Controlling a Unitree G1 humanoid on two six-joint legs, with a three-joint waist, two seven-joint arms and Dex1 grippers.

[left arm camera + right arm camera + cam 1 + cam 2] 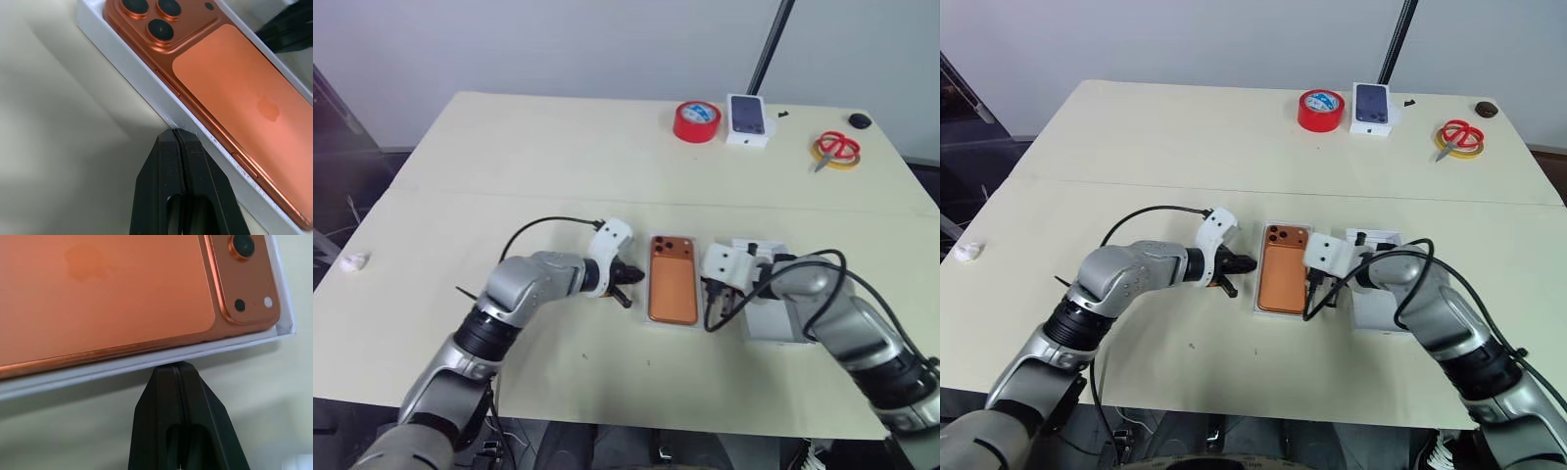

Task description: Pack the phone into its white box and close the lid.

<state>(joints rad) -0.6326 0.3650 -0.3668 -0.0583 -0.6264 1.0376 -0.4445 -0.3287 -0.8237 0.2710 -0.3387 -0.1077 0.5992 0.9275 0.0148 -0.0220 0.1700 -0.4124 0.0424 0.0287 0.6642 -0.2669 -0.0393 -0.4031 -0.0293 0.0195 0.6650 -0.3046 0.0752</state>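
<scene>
We see the phone point(673, 281), a flat orange-copper slab with rounded corners and a matte back, lying face down inside the white box point(146, 81), a shallow cardboard tray whose thin white rim frames it all round. Its raised square lens cluster sits at the far end, the dark glassy lenses ringed in copper. The box rests near the middle of the smooth cream table point(509, 157).

Our left gripper point(177, 134) has its two black fingers pressed flat together, gripping nothing, their wedge-shaped tip right against the outer wall of the box's left long side. Our right gripper point(177, 366) is likewise pinched closed and empty, its tip at the rim of the opposite long side.

Just to the right of the box, partly under our right arm, lies the lid point(773, 328), a plain white rectangular tray. At the far edge of the table stand a glossy red tape roll point(696, 121), a small white box with a phone picture point(748, 119) and red-handled scissors point(837, 149).
</scene>
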